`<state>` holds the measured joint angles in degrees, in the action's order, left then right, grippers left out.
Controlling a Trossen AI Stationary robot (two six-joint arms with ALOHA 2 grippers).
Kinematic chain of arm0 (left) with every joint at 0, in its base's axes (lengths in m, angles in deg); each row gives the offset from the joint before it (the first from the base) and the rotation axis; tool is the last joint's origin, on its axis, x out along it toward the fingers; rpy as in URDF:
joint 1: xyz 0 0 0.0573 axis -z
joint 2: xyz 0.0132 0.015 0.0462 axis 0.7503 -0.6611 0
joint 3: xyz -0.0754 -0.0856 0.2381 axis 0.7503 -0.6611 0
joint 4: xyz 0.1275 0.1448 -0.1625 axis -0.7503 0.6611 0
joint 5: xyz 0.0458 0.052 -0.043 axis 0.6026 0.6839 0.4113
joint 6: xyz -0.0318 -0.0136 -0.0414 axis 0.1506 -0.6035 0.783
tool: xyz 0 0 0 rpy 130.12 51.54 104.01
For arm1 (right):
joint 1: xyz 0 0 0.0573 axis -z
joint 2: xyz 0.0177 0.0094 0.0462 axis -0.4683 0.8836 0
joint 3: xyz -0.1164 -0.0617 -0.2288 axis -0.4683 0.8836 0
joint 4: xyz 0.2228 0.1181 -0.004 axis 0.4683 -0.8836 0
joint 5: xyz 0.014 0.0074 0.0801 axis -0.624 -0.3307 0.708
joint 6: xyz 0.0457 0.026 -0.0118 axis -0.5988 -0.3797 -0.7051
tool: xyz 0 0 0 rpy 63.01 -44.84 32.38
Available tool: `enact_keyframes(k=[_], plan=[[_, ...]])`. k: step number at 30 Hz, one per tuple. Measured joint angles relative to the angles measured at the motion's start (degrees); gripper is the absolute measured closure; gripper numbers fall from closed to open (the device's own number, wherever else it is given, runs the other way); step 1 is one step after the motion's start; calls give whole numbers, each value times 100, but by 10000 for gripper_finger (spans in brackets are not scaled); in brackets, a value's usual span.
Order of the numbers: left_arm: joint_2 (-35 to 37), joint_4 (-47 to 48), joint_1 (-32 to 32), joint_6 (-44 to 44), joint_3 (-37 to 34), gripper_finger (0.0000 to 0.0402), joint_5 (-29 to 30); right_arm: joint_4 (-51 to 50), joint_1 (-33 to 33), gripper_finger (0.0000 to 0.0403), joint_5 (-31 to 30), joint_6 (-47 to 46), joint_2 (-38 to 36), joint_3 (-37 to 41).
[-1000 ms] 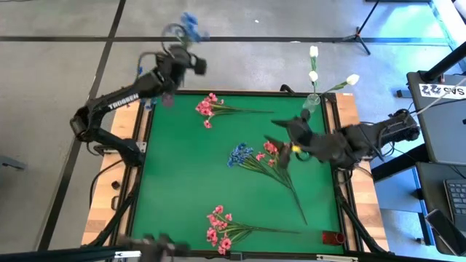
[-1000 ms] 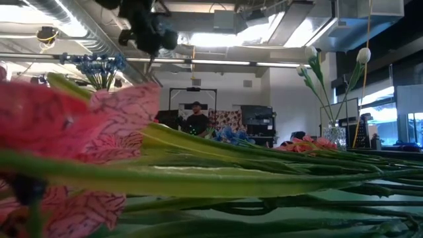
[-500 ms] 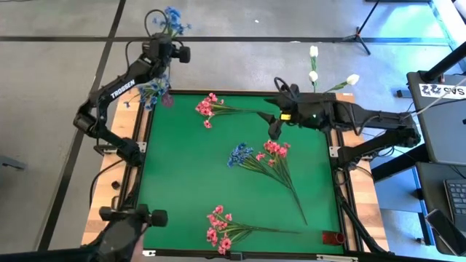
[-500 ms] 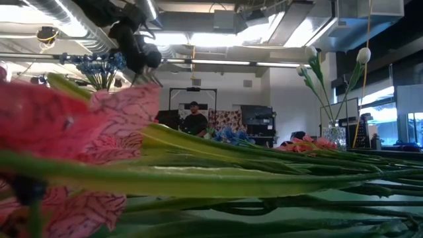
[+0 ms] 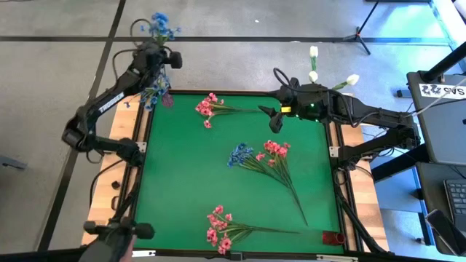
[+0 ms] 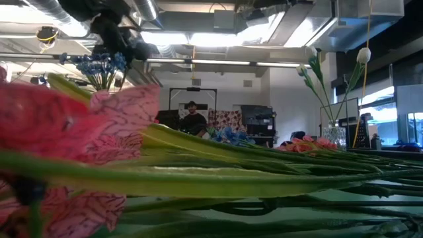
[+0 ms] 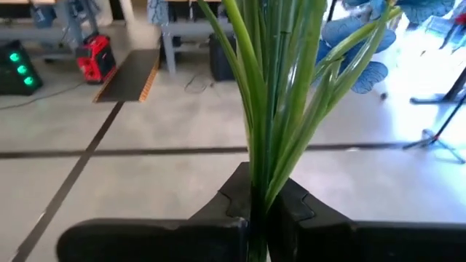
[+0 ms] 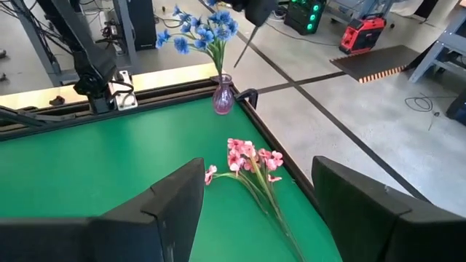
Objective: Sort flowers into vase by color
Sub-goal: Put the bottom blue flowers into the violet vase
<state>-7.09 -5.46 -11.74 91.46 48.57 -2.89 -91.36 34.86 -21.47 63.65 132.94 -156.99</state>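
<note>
Past the green counter (image 5: 189, 182), my left end effector (image 7: 258, 207) pinches a blue spray (image 5: 159, 22) whose stems could miss the small vase (image 8: 223, 97).

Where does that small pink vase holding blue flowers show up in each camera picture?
High view: pink vase at the green mat's far-left corner.
Low view: not visible.
Left wrist view: not visible.
Right wrist view: pink vase at the mat's corner.
Shared landmark: the pink spray lying nearby.

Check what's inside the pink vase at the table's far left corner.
The pink vase holds blue flowers; their stems enter its neck. How far down they go, or whether there's water, can't be seen. The left gripper holds another blue spray above.
</note>
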Motion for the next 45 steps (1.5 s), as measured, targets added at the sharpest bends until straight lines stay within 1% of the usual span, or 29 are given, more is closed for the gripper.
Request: enact_keyframes(k=[3,7,12,26,33,35,38,41,45], plan=[[165,-287,-110,-133,-262,390,-102,-11,68,150,6,92,0,2],[146,-159,-127,-149,-444,390,-161,-13,70,150,-8,110,1,2],[146,-281,-125,-144,-712,390,-147,-21,59,150,-4,38,8,2],[144,-400,-125,168,-1088,389,-101,-65,59,150,-4,-28,13,4],[142,-302,-125,169,-1115,388,-109,-120,59,150,-4,-26,13,4],[142,-229,-125,184,-1115,388,-194,-123,59,150,-5,-24,13,4],[142,-163,-115,260,-1115,381,-278,-134,59,150,-6,-24,13,4],[142,-137,-107,395,-1115,364,-444,-142,59,150,-6,-21,13,4],[142,-176,-107,374,-1115,344,-462,-142,59,150,-6,-19,13,4]])
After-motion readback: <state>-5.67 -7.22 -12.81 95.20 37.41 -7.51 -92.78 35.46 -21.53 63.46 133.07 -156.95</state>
